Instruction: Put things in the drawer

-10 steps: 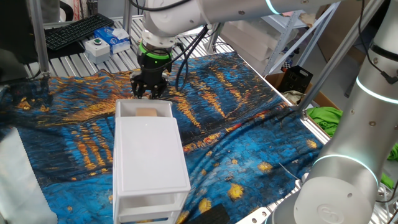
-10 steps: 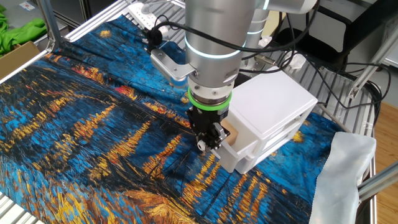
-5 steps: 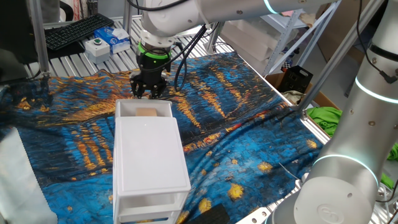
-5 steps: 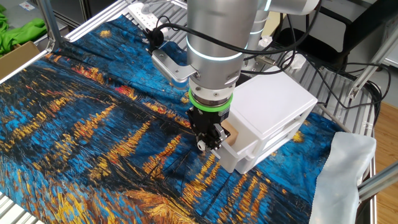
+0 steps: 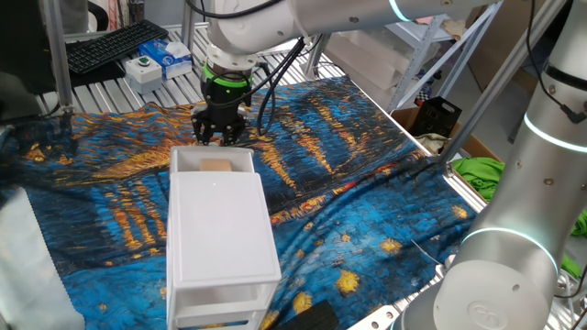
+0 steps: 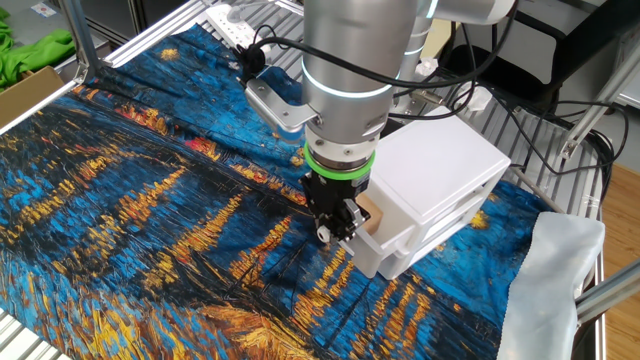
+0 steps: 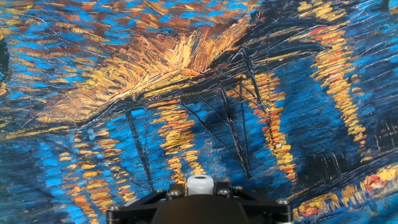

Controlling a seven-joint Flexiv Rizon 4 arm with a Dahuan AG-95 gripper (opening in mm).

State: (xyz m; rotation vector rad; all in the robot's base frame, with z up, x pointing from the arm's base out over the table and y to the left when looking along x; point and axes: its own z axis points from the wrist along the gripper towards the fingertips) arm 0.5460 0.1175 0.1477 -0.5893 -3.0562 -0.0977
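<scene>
The wooden cube lies in the pulled-out top drawer of the white cabinet, near its front wall. Just beyond that front edge the gripper hangs over the painted cloth on the table, open cloth spreading around it; whether its fingers are parted I cannot tell. Nothing has shifted since a second ago
</scene>
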